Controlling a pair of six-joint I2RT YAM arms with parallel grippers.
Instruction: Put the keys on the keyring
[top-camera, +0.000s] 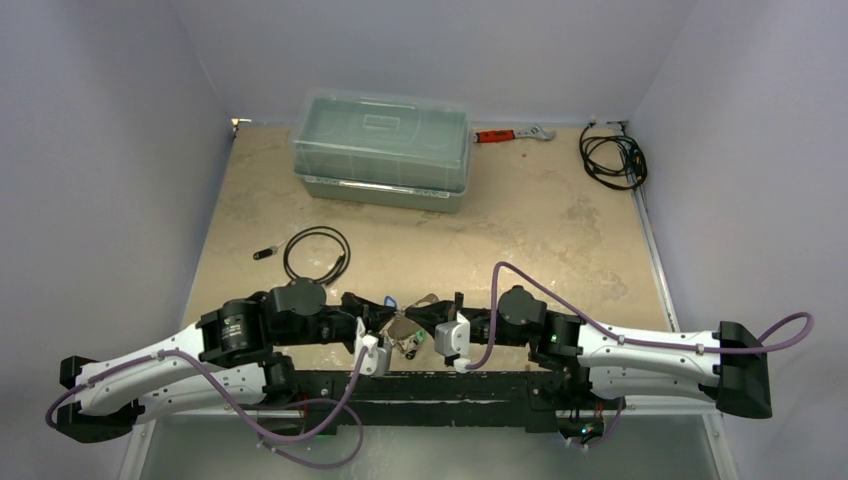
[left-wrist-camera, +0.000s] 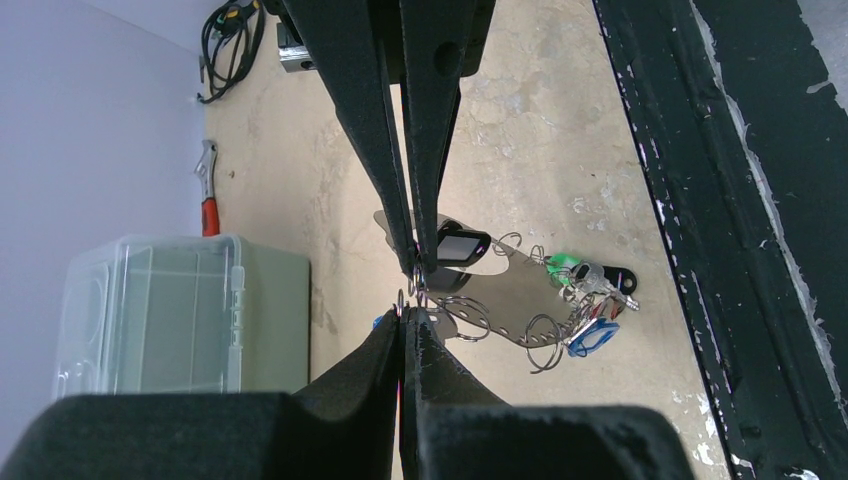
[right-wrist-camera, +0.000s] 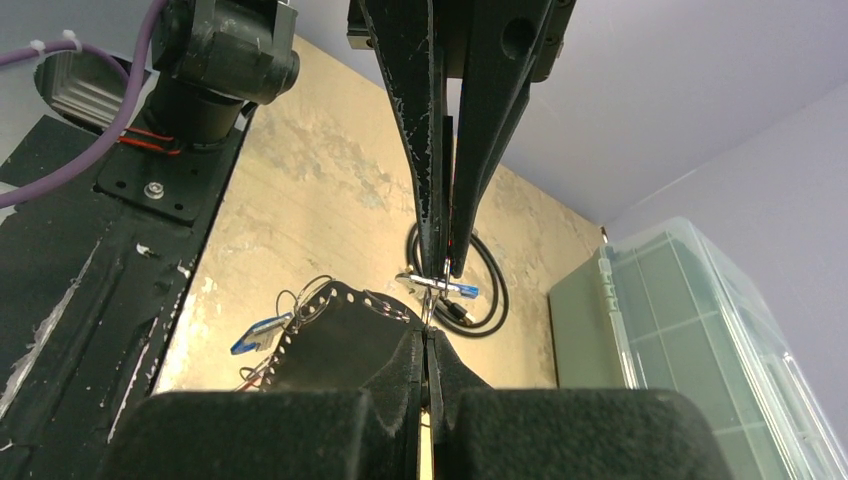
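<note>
The left gripper (left-wrist-camera: 415, 285) has its jaws drawn narrow, pinching a blue-tagged key at a small ring of the keyring (left-wrist-camera: 505, 290), which sits between the two arms near the front edge of the table (top-camera: 560, 230). The right gripper (right-wrist-camera: 437, 285) has its jaws closed on a small wire ring right at the keyring's rim. A green-tagged key (left-wrist-camera: 563, 265) sits at the opposite rim.
</note>
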